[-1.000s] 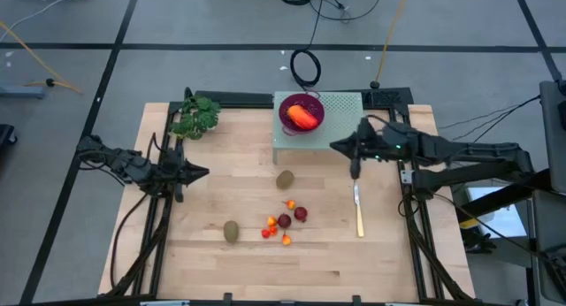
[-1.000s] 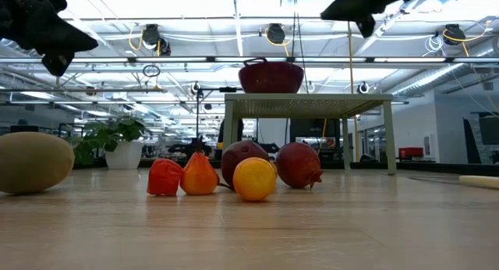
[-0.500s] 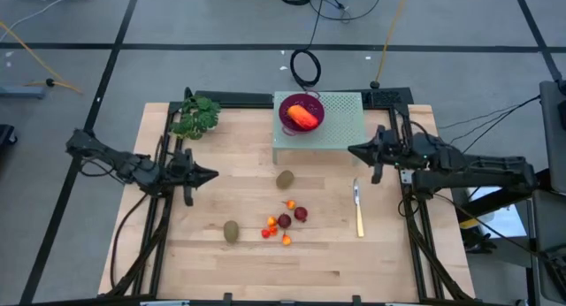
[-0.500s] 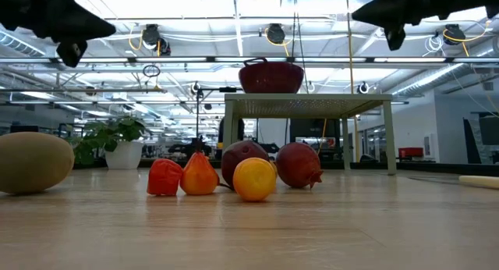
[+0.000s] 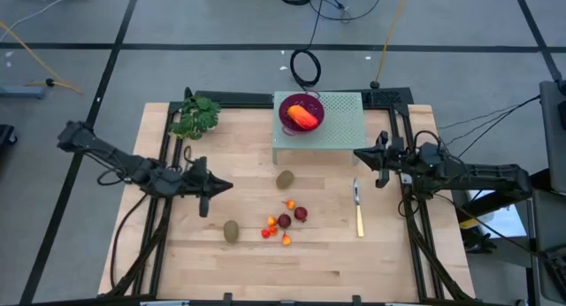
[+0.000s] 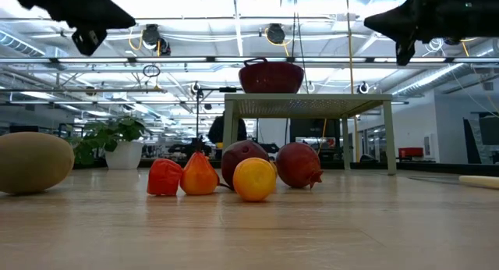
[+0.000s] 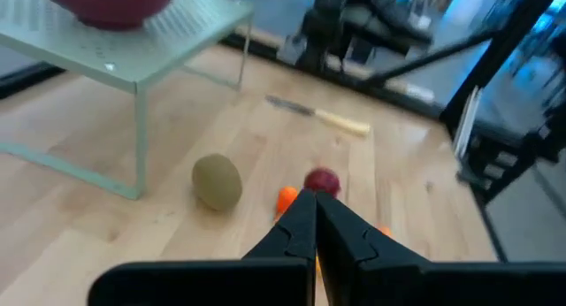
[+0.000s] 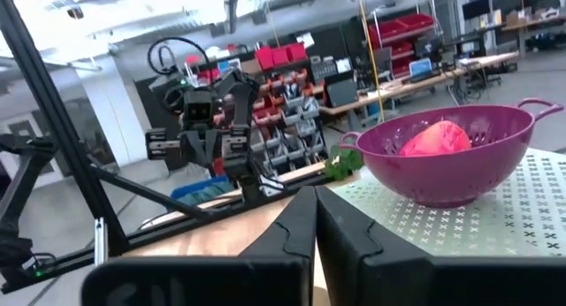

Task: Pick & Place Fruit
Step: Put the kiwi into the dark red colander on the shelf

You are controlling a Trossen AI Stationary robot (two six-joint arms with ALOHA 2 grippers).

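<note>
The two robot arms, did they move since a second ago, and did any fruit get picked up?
Yes. The left gripper, fingers shut, slid inward over the wooden table toward the scattered fruit. The right gripper, also shut, pulled back toward its own side, away from the pale green stand. Nothing was grabbed: the olive-brown kiwis, red round fruits, yellow-handled knife and purple colander stayed put.
</note>
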